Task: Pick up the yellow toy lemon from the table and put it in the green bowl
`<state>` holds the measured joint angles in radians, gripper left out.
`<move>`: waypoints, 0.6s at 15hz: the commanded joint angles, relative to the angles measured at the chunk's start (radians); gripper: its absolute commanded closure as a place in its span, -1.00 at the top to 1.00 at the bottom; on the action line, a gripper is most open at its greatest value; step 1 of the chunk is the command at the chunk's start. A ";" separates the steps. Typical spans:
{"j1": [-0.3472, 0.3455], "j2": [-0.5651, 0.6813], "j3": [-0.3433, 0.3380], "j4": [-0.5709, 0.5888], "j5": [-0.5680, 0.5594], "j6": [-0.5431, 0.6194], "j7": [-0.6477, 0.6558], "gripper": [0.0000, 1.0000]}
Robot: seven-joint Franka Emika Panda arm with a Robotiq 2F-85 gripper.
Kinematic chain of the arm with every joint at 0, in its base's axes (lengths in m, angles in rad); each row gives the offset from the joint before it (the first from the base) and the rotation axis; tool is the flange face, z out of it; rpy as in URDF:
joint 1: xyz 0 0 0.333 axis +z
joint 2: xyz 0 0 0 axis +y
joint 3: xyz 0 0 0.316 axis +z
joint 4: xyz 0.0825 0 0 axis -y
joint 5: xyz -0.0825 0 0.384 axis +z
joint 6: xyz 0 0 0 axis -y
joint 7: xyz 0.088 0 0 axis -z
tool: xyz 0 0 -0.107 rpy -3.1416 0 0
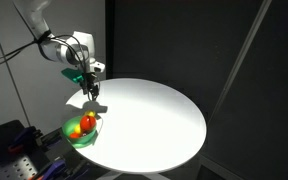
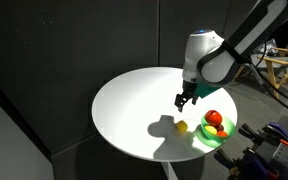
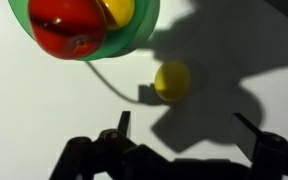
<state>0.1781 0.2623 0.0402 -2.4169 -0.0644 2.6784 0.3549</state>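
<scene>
step: reach for lemon | gripper (image 3: 184, 130): jaws wide, empty, above table (image 3: 24, 110) | lemon (image 3: 172, 81): on table, 12 o'clock of jaws; bowl (image 3: 136, 30) at its 10 o'clock | how: centre lemon between jaws, descend straight, close gently; it may roll

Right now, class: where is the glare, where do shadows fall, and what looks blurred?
In both exterior views the room is dark and the table glares white; in an exterior view a shadow lies beside the lemon; in the wrist view shadow spreads around the lemon, and the fingers look dark and soft.
</scene>
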 commanded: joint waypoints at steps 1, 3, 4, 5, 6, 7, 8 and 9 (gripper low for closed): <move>0.029 0.037 -0.032 0.023 -0.036 0.018 0.059 1.00; 0.044 0.056 -0.048 0.027 -0.046 0.026 0.077 1.00; 0.053 0.065 -0.058 0.028 -0.052 0.031 0.090 1.00; 0.060 0.072 -0.065 0.029 -0.056 0.034 0.098 1.00; 0.070 0.081 -0.075 0.031 -0.065 0.042 0.110 1.00; 0.079 0.089 -0.084 0.031 -0.070 0.048 0.119 1.00; 0.089 0.098 -0.093 0.032 -0.074 0.055 0.129 1.00; 0.099 0.106 -0.102 0.032 -0.080 0.062 0.138 1.00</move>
<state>0.2436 0.3397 -0.0288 -2.4044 -0.1029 2.7236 0.4365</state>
